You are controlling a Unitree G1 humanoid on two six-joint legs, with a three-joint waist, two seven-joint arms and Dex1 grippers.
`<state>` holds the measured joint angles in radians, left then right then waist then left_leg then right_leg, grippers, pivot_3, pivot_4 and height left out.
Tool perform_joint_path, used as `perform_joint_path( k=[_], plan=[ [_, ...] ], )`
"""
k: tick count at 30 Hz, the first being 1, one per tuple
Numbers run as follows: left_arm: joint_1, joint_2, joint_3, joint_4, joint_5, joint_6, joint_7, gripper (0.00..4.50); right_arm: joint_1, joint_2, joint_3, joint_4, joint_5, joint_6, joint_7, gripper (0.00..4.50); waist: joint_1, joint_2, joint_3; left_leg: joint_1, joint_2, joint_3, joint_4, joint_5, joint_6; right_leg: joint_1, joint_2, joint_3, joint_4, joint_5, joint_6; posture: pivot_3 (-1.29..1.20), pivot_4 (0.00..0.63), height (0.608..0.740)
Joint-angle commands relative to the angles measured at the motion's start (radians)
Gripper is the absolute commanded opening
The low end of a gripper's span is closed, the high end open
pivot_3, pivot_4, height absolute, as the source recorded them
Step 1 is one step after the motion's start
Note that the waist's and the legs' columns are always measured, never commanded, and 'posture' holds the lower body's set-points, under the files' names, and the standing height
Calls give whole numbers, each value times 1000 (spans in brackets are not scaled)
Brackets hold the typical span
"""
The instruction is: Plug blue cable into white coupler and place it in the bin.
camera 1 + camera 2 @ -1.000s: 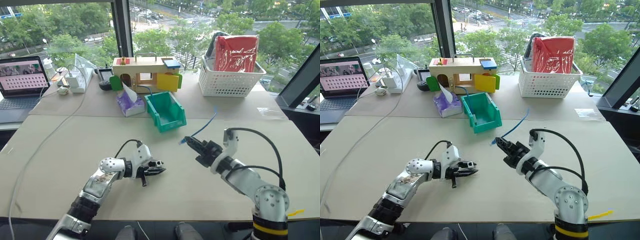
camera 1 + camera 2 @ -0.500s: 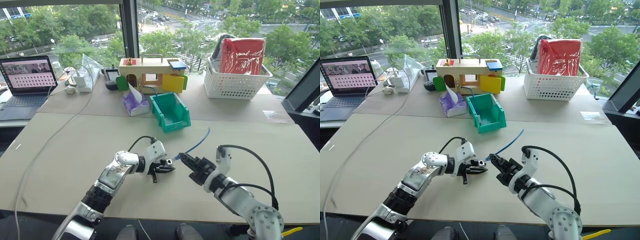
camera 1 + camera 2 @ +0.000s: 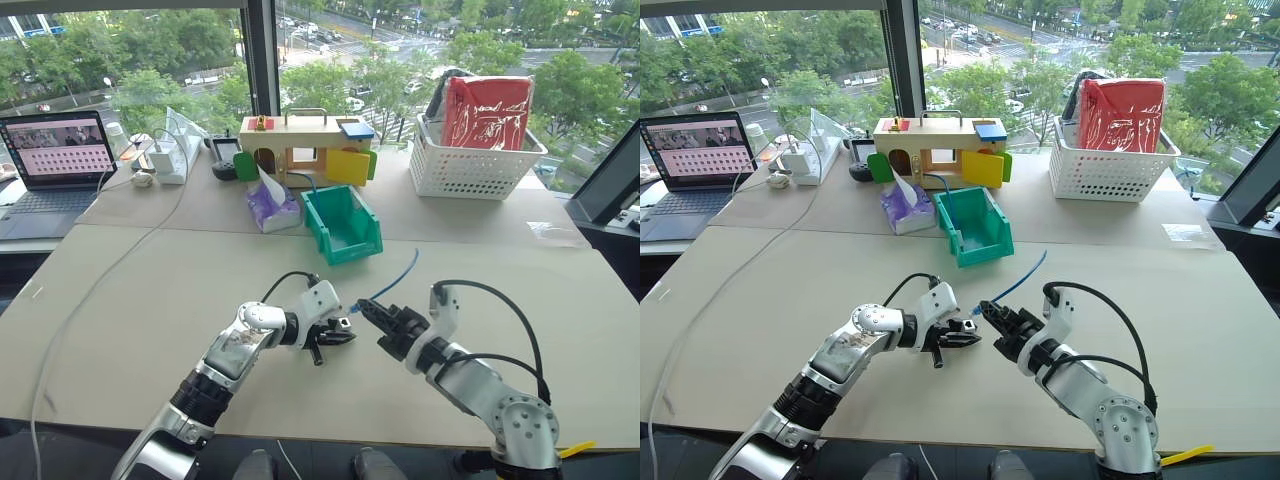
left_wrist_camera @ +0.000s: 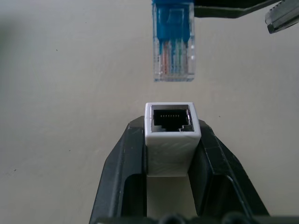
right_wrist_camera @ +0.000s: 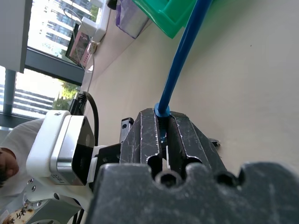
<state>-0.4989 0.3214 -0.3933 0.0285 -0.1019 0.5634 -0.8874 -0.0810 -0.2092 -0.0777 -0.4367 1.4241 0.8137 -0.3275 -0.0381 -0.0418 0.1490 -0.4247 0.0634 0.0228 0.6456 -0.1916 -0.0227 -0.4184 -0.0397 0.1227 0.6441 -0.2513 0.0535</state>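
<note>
My left gripper (image 4: 170, 140) clamps white coupler (image 4: 172, 135) | right gripper (image 5: 163, 128) pinches blue cable (image 5: 184, 49) | plug now nearer socket, unmated; insertion next

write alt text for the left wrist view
The left gripper clamps the white coupler, socket facing out. The clear plug of the blue cable hangs just beyond it, roughly in line but not yet inserted, over the beige table.

No text, label, brand or number is showing clearly enough to be read. The laptop (image 3: 50, 160) is displaying rows of small marks too tiny to make out, and the red bag (image 3: 487, 112) is showing white marks too unclear to read.
</note>
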Motion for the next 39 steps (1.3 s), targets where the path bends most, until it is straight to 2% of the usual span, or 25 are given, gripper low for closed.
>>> perform_joint_path(
  k=[1, 12, 30, 32, 39],
  plan=[
    [23, -5, -37, 14, 18, 30, 13, 686, -5, -10, 14, -12, 3, 11, 9, 0, 0, 0, 0, 0, 0, 0, 0, 0, 0, 0, 0, 0, 0, 0, 0, 0, 150, 731],
    [66, -28, 8, -45, 4, 105, 106, 686, 5, -45, 32, -14, 0, 34, -23, 0, -1, 0, -3, 1, 0, 0, 0, 0, 0, 1, 0, 0, 0, 0, 0, 0, 150, 731],
    [70, -24, 9, -92, -22, 163, 137, 686, -43, -61, 58, 20, -88, 53, -4, 0, -5, 0, -4, 1, 0, 0, 0, 0, 0, 1, 0, 0, 0, 0, 1, 0, 150, 731],
    [60, -36, 37, -99, -51, 251, 148, 686, -48, -70, 70, 15, -114, 62, -6, 0, -5, 0, -4, 1, 0, 0, 0, 0, 0, 1, 0, 0, 0, 0, 1, 0, 150, 731],
    [40, -24, 39, -114, -75, 314, 144, 686, -53, -81, 87, -2, -164, 86, -1, 0, -6, 0, -4, 1, 0, 0, 0, 0, 0, 0, 0, 0, 0, -1, 2, 0, 150, 731]
  ],
)
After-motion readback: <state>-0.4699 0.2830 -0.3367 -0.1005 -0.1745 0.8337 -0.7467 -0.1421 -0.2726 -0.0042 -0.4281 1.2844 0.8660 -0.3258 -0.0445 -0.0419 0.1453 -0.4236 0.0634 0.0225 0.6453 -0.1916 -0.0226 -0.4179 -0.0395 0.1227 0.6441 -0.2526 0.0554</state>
